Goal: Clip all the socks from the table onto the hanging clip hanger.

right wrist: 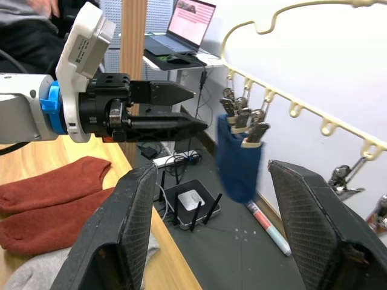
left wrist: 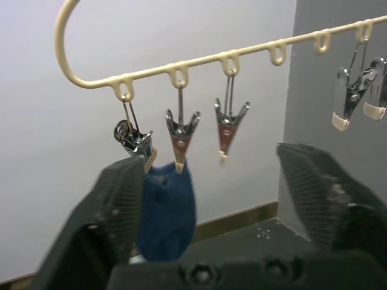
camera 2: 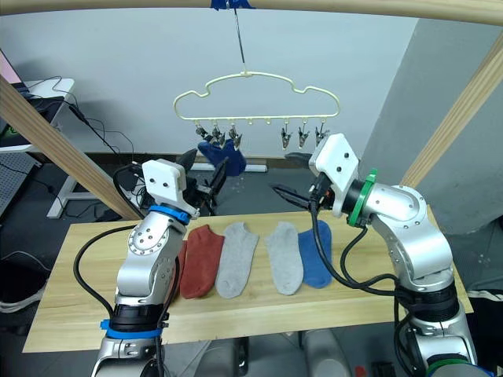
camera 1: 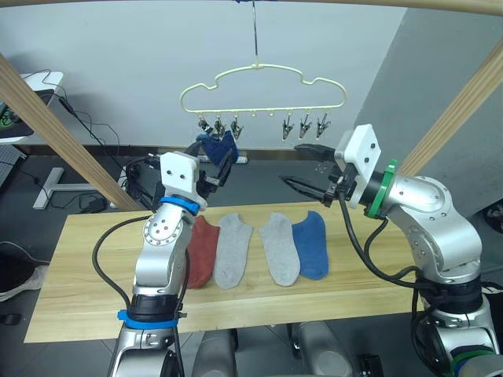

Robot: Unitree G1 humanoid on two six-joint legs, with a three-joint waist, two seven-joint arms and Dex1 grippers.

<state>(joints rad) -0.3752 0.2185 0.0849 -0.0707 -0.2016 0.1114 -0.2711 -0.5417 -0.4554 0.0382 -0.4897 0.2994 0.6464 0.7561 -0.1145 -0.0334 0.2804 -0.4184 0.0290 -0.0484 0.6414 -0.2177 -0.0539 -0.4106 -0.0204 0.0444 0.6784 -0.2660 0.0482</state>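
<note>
The pale yellow clip hanger (camera 1: 262, 86) hangs from the top pole by its hook. A blue sock (camera 1: 221, 146) dangles from clips (left wrist: 179, 136) at its left end; the right-hand clips (camera 1: 304, 126) are bare. My left gripper (camera 1: 212, 157) is open, its fingertips level with the hanging sock and just short of it, nothing between them. My right gripper (camera 1: 302, 166) is open and empty, below the right-hand clips. On the table (camera 1: 78, 267) lie two rust red socks (right wrist: 60, 181), two grey socks (camera 1: 233, 250) (camera 1: 280, 247) and one blue sock (camera 1: 311, 243) side by side.
Thick wooden poles slant up at the left (camera 1: 63, 133) and right (camera 1: 460, 110), joined by a top pole (camera 1: 440, 6). Behind the table, cables and a power strip (right wrist: 190, 202) lie on the dark floor. A laptop (right wrist: 187, 24) sits on a desk beyond.
</note>
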